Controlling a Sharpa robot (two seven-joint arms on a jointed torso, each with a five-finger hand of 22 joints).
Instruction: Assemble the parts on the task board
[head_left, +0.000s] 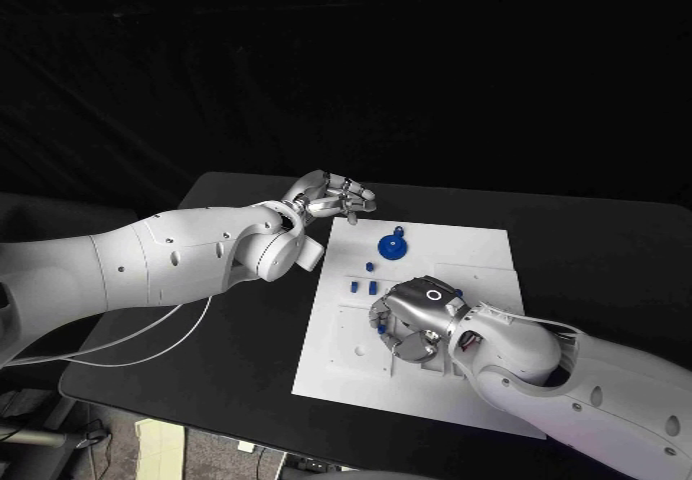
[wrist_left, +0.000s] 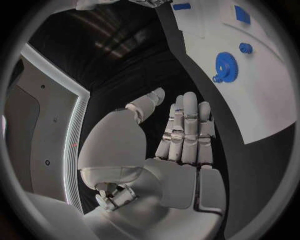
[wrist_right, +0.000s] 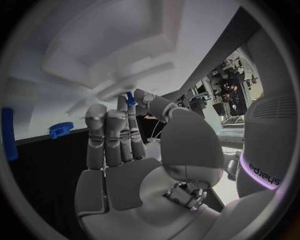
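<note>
While the left robot hand (head_left: 329, 197) lies released, the right robot hand (wrist_right: 128, 127) pinches a slim blue peg (wrist_right: 130, 98)

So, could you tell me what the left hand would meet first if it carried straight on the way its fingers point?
Probably nothing soon: the left hand hovers off the task board's far left corner, fingers aimed past that edge over the black table. The blue gear lies off to the side. Depth is unclear.

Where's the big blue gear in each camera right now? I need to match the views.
Head view: blue gear stands near the task board's far edge.
Left wrist view: gear beyond the left hand.
Right wrist view: I cannot tell; a small blue toothed part shows.
Shared landmark: the white board.
</note>
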